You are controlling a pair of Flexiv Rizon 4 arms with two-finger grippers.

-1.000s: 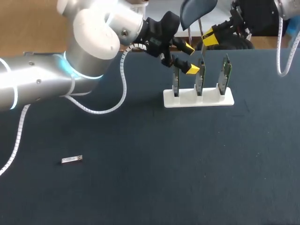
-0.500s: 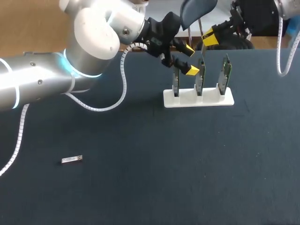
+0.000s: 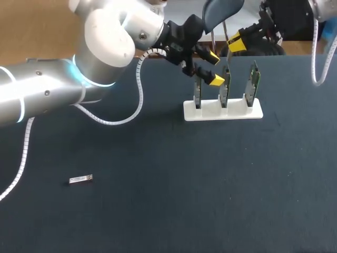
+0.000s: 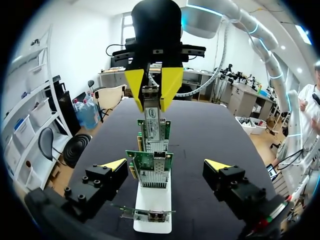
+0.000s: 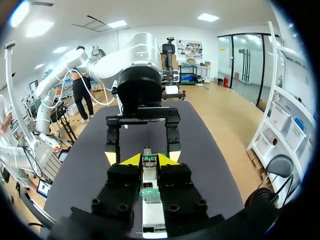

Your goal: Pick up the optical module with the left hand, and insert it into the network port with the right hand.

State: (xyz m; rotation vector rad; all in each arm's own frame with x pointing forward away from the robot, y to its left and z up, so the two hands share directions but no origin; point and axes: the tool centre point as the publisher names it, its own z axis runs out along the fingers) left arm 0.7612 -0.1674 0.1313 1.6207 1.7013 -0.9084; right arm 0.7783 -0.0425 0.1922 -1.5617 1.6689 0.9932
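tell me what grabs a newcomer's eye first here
The big silver left arm stretches across the dark table, its open left gripper beside a white stand of three upright green boards. The right gripper hangs over the stand, shut on a silver module. A loose module lies alone toward the table's left.

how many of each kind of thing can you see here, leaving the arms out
green circuit board: 3
white stand: 1
optical module: 2, one loose on the table, one in the right gripper
total: 6
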